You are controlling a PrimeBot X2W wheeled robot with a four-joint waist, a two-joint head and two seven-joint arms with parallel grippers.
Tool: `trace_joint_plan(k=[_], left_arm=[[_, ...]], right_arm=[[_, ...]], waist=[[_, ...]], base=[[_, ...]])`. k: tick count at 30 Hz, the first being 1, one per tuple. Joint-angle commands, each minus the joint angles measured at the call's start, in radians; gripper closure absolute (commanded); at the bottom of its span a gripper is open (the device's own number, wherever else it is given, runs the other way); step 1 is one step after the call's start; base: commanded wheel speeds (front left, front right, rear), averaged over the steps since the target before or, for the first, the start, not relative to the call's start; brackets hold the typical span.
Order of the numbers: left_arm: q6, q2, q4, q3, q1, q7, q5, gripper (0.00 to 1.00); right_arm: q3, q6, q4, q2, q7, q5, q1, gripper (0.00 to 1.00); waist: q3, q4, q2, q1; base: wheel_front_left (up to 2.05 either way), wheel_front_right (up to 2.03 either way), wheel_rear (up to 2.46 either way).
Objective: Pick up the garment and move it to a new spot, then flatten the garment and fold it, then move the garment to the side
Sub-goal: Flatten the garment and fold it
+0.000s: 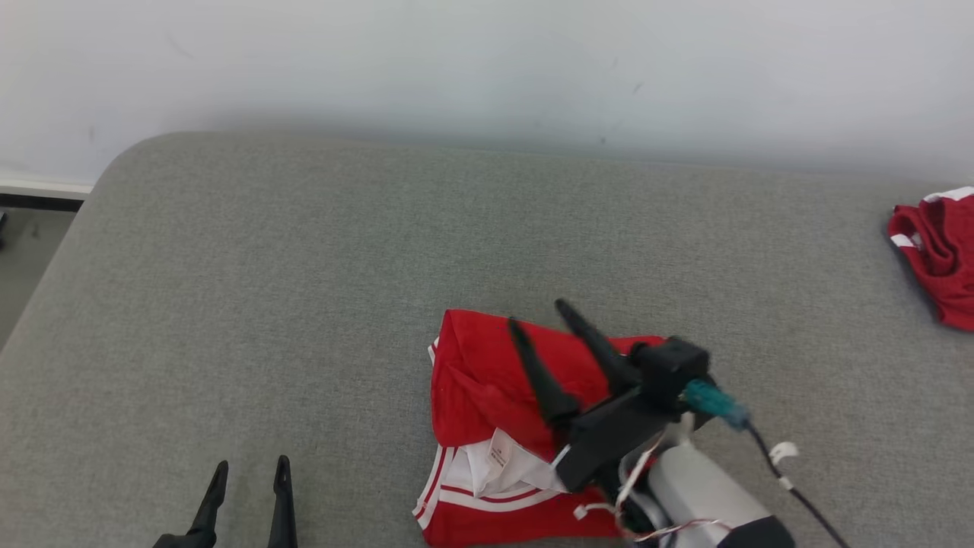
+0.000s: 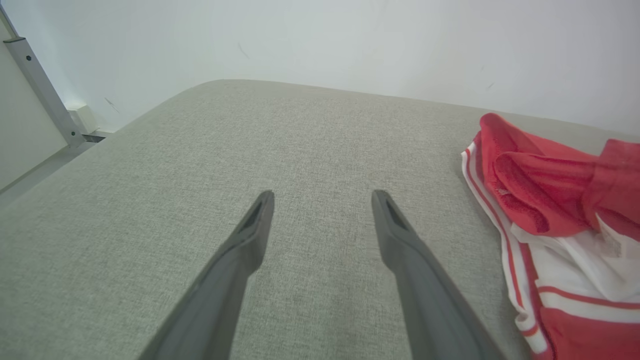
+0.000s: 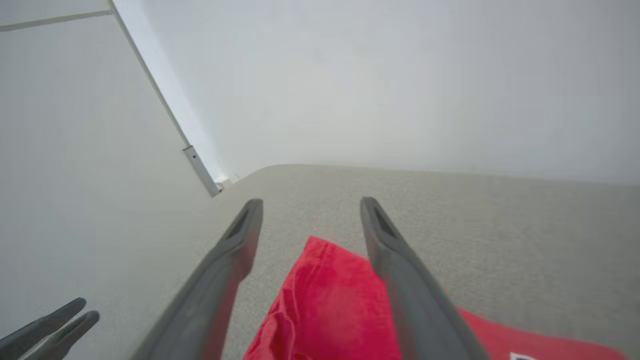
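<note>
Right gripper (image 1: pixel 537 313) hangs with jaws wide and empty over the folded red garment (image 1: pixel 472 380), which lies just under its fingers. Left gripper (image 1: pixel 252 462), also wide, stands well apart on its left.

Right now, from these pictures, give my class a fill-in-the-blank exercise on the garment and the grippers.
The garment under the right gripper is mostly ____ with white stripes.
The right gripper's jaws stand ____, gripping nothing.
A second garment lies toward the robot's ____ side.
Missing words: red; open; right.
</note>
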Motion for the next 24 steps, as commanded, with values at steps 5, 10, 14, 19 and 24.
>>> trace_joint_plan(k=[5,10,14,19,24], left_arm=[[0.004,-0.001,-0.016,0.016,0.017,-0.002,0.013,0.0],[0.005,-0.001,-0.034,0.033,0.02,-0.002,0.023,0.0],[0.003,-0.001,-0.042,0.043,0.022,-0.002,0.022,0.0],[0.003,-0.001,-0.047,0.048,0.014,-0.002,0.022,0.0],[0.002,-0.001,-0.047,0.04,0.008,-0.002,0.021,0.0]], right_arm=[[-0.139,0.0,-0.104,-0.06,-0.022,-0.068,0.054,0.0],[-0.267,0.0,-0.165,-0.096,-0.024,-0.107,0.137,0.0],[-0.339,0.0,-0.205,-0.098,-0.024,-0.14,0.198,0.0],[-0.366,0.0,-0.238,-0.08,-0.024,-0.184,0.258,0.0],[-0.361,0.0,-0.243,-0.065,-0.024,-0.197,0.273,0.0]], waist=[[-0.007,-0.026,0.0,0.0],[-0.011,-0.036,0.0,0.0],[-0.009,-0.042,0.0,0.0],[-0.002,-0.05,0.0,0.0],[0.002,-0.051,0.0,0.0]], base=[[0.0,0.0,0.0],[0.0,0.0,0.0],[0.0,0.0,0.0],[0.0,0.0,0.0],[0.0,0.0,0.0]])
